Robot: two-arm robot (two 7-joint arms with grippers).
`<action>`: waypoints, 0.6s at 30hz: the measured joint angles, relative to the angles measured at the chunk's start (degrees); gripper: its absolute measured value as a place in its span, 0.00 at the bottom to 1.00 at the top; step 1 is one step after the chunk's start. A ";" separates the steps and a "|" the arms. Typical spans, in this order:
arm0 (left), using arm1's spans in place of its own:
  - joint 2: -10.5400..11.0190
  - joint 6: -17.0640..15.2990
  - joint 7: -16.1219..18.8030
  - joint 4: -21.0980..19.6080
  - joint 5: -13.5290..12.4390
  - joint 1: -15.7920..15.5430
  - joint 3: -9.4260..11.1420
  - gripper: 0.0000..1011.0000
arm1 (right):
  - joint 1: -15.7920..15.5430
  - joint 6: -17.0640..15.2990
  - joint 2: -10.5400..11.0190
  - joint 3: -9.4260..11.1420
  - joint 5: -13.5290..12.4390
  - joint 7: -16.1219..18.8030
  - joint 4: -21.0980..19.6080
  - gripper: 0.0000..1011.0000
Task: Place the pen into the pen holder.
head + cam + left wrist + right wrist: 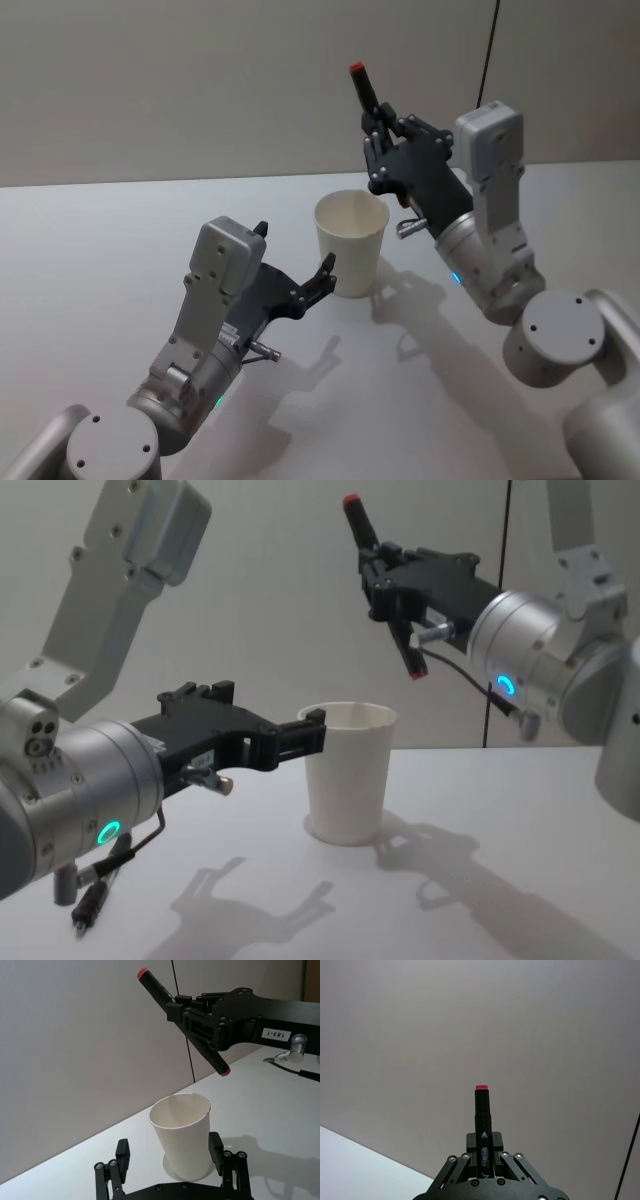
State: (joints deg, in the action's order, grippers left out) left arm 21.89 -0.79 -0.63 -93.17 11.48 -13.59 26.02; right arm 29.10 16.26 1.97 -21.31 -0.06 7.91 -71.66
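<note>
Slim black red-tipped marker pen (365, 90) is mid-carry; my left gripper (295, 247) hangs open beside the plain white paper cup (350, 250) at the middle of the desk (100, 250); my right gripper (378, 120) clamps the pen, tilted, above its rim; next, I judge: centre, lower, release.

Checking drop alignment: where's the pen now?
Head view: the pen is held tilted in the right gripper, above and slightly right of the pen holder beside the open left gripper.
</note>
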 joint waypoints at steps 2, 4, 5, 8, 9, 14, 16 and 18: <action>0.00 0.00 0.00 0.00 0.00 0.00 0.00 0.99 | 0.30 0.63 -0.21 -0.06 0.14 0.13 0.88 0.16; 0.00 0.00 0.00 0.00 0.00 0.00 0.00 0.99 | 0.71 1.70 -0.49 -0.15 0.38 0.31 2.05 0.16; 0.00 0.00 0.00 0.00 0.00 0.00 0.00 0.99 | 0.98 2.25 -0.67 -0.21 0.51 0.42 2.80 0.16; 0.00 0.00 0.00 0.00 0.00 0.00 0.00 0.99 | 1.46 3.35 -0.96 -0.27 0.73 0.61 4.08 0.16; 0.00 0.00 0.00 0.00 0.00 0.00 0.00 0.99 | 1.73 4.01 -1.13 -0.32 0.84 0.71 4.83 0.16; 0.00 0.00 0.00 0.00 0.00 0.00 0.00 0.99 | 2.64 5.86 -1.66 -0.42 1.11 1.07 7.21 0.16; 0.00 0.00 0.00 0.00 0.00 0.00 0.00 0.99 | 3.11 6.69 -1.92 -0.44 1.17 1.18 8.42 0.16; 0.00 0.00 0.00 0.00 0.00 0.00 0.00 0.99 | 3.37 7.22 -2.07 -0.44 1.18 1.26 9.13 0.16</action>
State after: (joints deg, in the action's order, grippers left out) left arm 21.89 -0.79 -0.63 -93.17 11.48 -13.59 26.02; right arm 32.47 23.49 -0.10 -21.75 1.13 9.17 -62.53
